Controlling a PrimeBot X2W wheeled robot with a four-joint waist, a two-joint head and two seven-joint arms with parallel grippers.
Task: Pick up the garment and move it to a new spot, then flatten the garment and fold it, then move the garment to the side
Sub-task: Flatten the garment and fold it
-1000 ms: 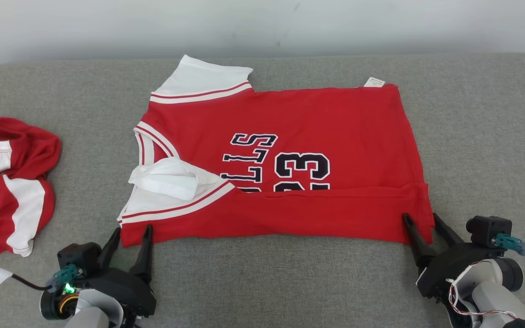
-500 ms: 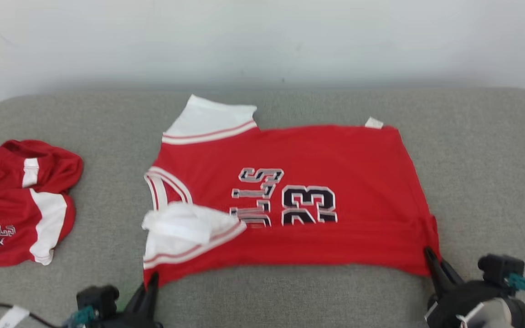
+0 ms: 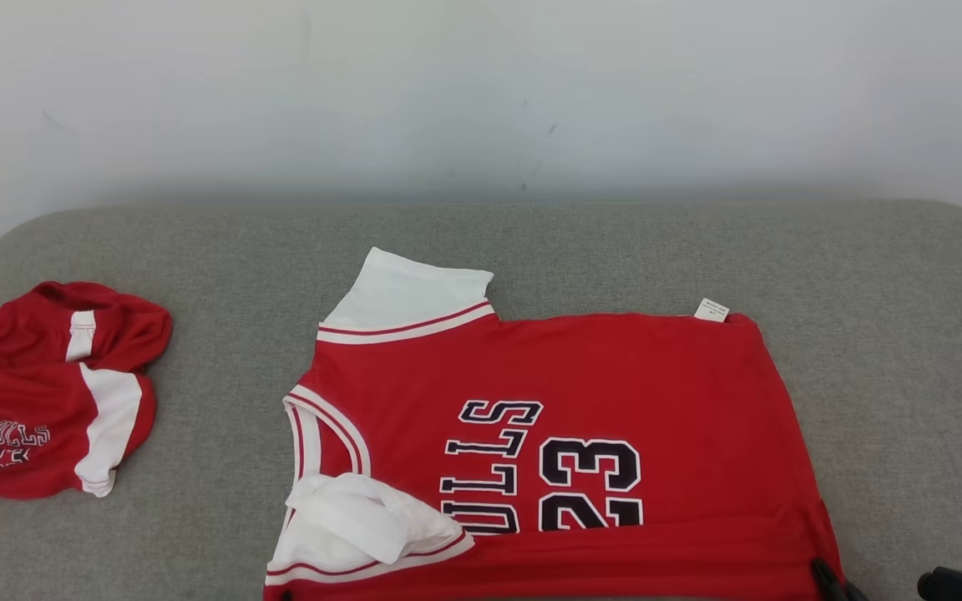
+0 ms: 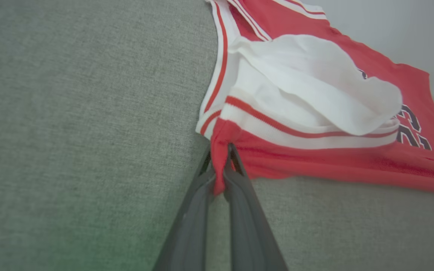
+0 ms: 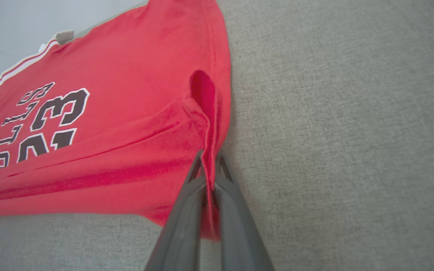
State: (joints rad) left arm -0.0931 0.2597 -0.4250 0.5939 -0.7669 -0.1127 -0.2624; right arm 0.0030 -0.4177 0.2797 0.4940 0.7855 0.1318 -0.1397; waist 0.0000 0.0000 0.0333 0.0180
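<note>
Tightly, left end effector point(image 4: 220, 152) and right end effector point(image 5: 209, 157) pinch garment point(image 3: 615, 376) corners.

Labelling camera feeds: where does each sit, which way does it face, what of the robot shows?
Head view: on the head, facing forward and down at the red jersey on the grey cushion; right pincer tip bottom right.
Left wrist view: on the left wrist, looking along the left pincer, shut on a jersey corner.
Right wrist view: on the right wrist, looking along its pincer, shut on the hem corner.
Shared: head and right wrist views show the 23.
</note>
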